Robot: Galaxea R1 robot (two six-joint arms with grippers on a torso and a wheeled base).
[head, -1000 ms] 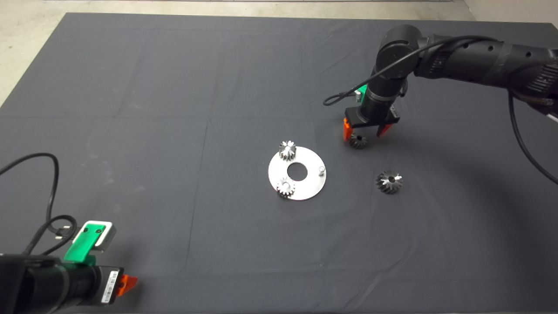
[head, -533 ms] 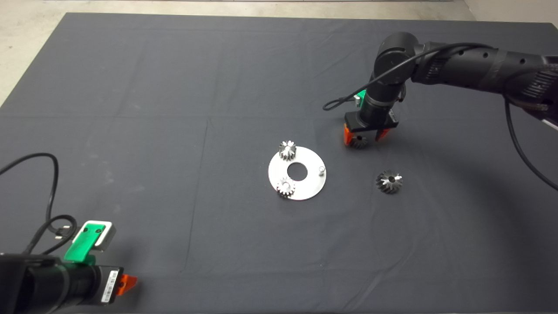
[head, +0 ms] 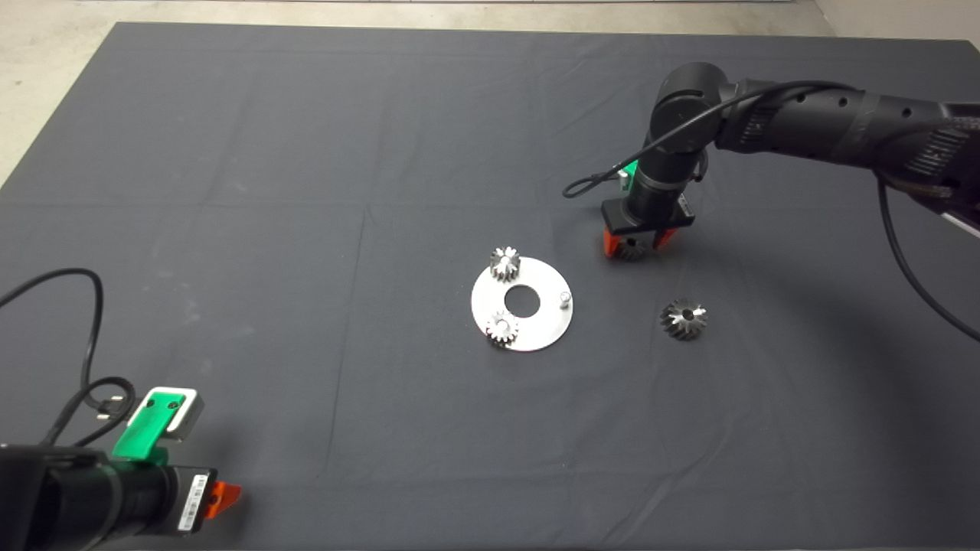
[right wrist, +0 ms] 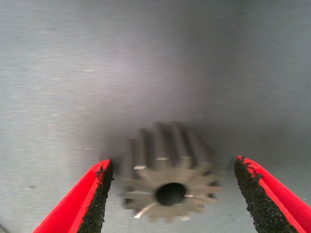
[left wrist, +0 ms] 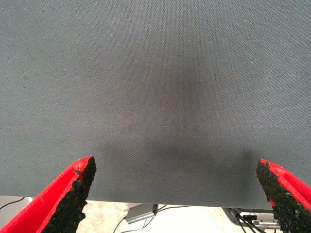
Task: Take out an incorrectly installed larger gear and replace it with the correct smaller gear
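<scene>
The smaller gear (head: 631, 248) lies on the dark mat (head: 306, 191), up and to the right of the round silver plate (head: 536, 325). The right gripper (head: 632, 242) is low over it, fingers (right wrist: 92, 204) spread wide on both sides, not touching. The larger gear (head: 684, 318) lies right of the plate. The left gripper (left wrist: 177, 194) waits, spread wide, far down-left of the plate. Pale floor (head: 46, 30) shows past the mat.

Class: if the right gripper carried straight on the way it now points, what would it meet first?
Most likely the small dark steel bevel gear, lying on the dark mat between the open right gripper fingers; how much gap remains is unclear.
</scene>
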